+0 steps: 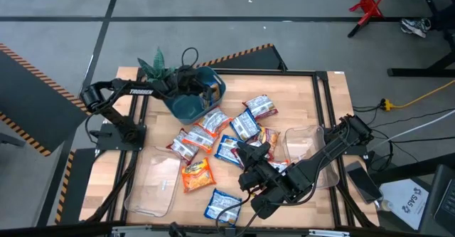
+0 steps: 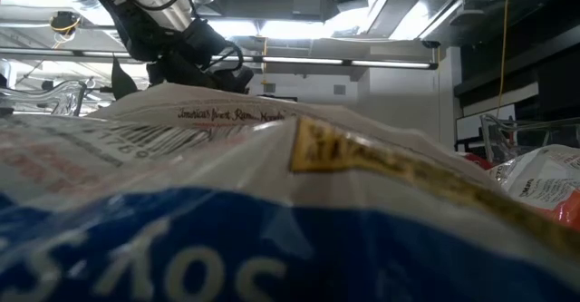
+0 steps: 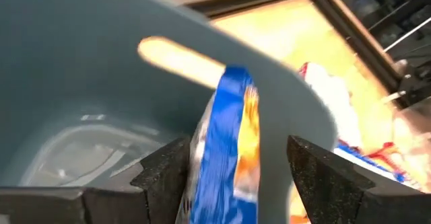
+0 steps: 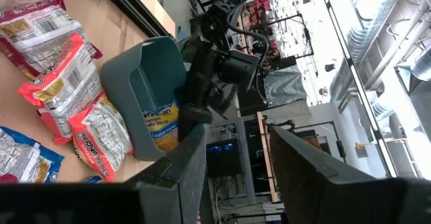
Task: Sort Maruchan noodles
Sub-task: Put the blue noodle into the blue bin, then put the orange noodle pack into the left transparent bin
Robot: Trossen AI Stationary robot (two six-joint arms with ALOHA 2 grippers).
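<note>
High view first: teal bin (image 1: 190,102) at the table's far left-centre, and the left gripper (image 1: 193,86) is right over it, reaching into the opening. Loose packets (image 1: 213,123) fan out across the wood from the bin toward the near edge: red-white ones beside the bin, blue-white ones in the middle, an orange one (image 1: 197,174) near the left tray (image 1: 153,187). That clear tray shows nothing but its own plastic. A second clear tray (image 1: 302,141) sits at the right, partly under the right arm. The right gripper (image 1: 254,154) hangs over the middle packets, jaws part-spread, nothing in them.

Low view: a blue-white packet (image 2: 272,238) fills about the lower two-thirds of the picture, pressed close to the lens. The left arm (image 2: 172,30) shows above it.

Left wrist view: we're inside the bin (image 3: 81,96) now. A blue and orange packet (image 3: 229,150) stands on edge between the two dark fingers (image 3: 165,177), and the jaws are part-spread, close to it on the left side.

Right wrist view: the bin (image 4: 145,96) from across the table, a yellow-blue packet (image 4: 161,123) upright inside, the left gripper (image 4: 209,83) at its rim. Red-white packets (image 4: 60,83) lie just beside the bin.
</note>
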